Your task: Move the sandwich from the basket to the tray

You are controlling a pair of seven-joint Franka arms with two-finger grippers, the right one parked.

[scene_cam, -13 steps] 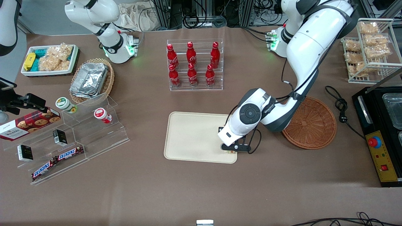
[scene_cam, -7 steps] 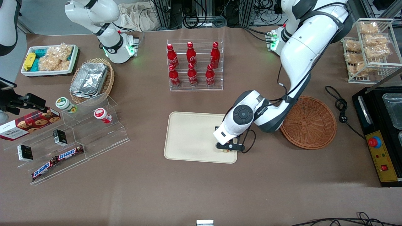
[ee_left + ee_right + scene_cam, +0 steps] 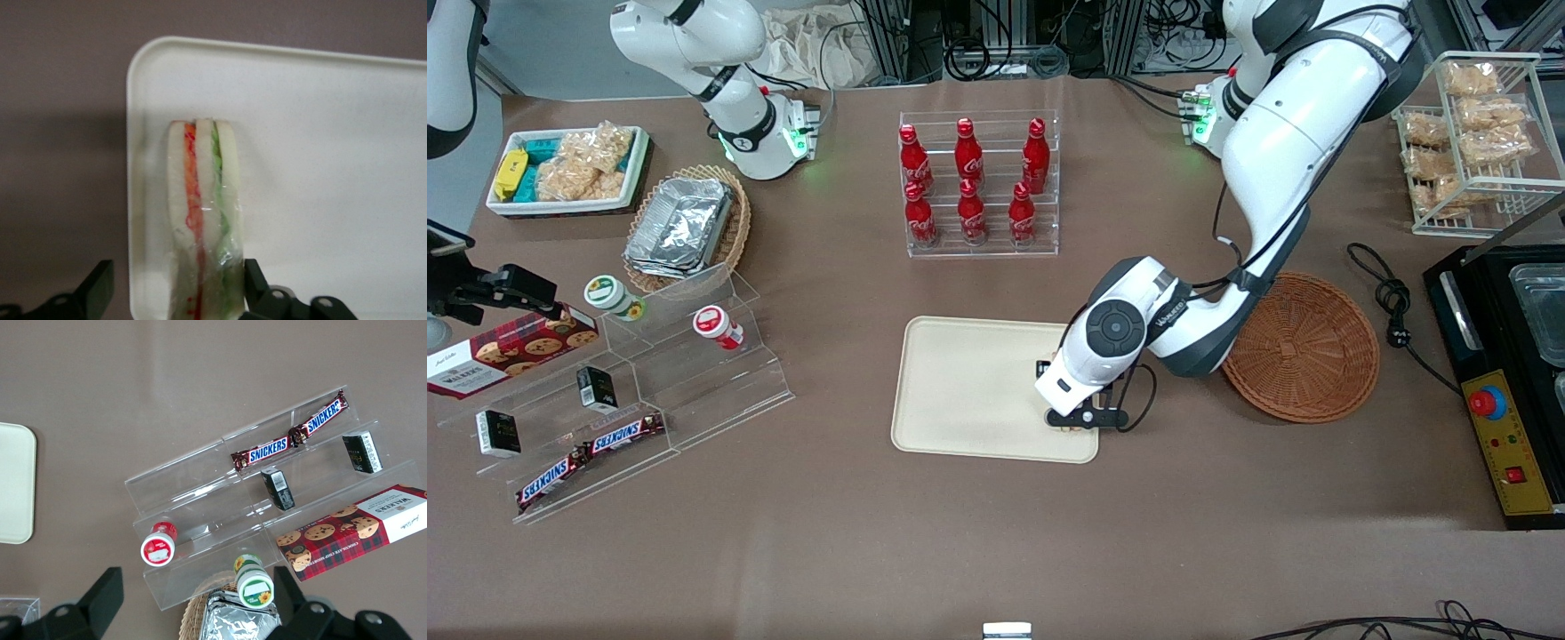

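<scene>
The sandwich [image 3: 203, 213], a clear-wrapped wedge with red, orange and green layers, stands on its edge on the cream tray [image 3: 333, 167], close to the tray's rim. In the front view only a sliver of the sandwich [image 3: 1074, 428] shows under the wrist, at the tray [image 3: 969, 391] corner nearest the basket. My left gripper [image 3: 1083, 416] hovers over it, open. In the left wrist view the gripper [image 3: 179, 283] straddles the sandwich: one finger sits against the wrap, the other stands well apart from it. The round reddish-brown basket [image 3: 1303, 347] beside the tray holds nothing.
A rack of red cola bottles [image 3: 978, 182] stands farther from the front camera than the tray. A clear stepped shelf [image 3: 649, 391] with snacks lies toward the parked arm's end. A black appliance [image 3: 1503, 382] and a power cable [image 3: 1392, 302] lie past the basket.
The left arm carried the gripper a little farther over the tray, then edged back slightly. The sandwich stays at the tray's corner under the gripper.
</scene>
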